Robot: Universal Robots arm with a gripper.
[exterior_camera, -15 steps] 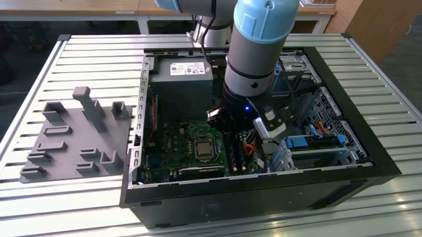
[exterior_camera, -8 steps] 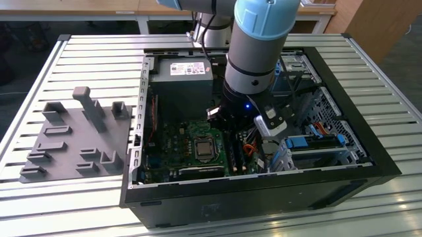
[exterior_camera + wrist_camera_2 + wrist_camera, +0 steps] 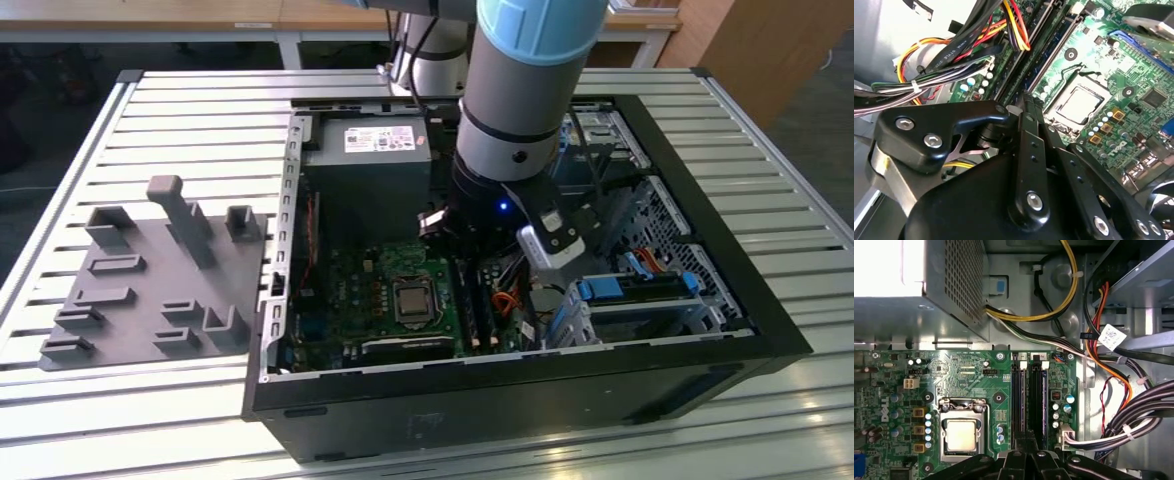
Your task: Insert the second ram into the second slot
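Exterior view: the robot arm [image 3: 514,120] reaches into an open computer case [image 3: 694,290]. First wrist view: the second ram [image 3: 1044,405] sits in a slot beside the processor socket [image 3: 961,432]. Second wrist view: the gripper [image 3: 1024,107] has fingers pressed together, grasping nothing visible.

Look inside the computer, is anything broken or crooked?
Nothing stands out. The gripper sits low over the memory slots beside the processor socket. The cables are bundled to one side, and the green board looks undamaged.

Green printed motherboard [image 3: 979,385], silver CPU socket [image 3: 961,432] at its 6 o'clock; yellow, orange, black cable bundle [image 3: 1094,355] at 3 o'clock; black computer case [image 3: 534,400].
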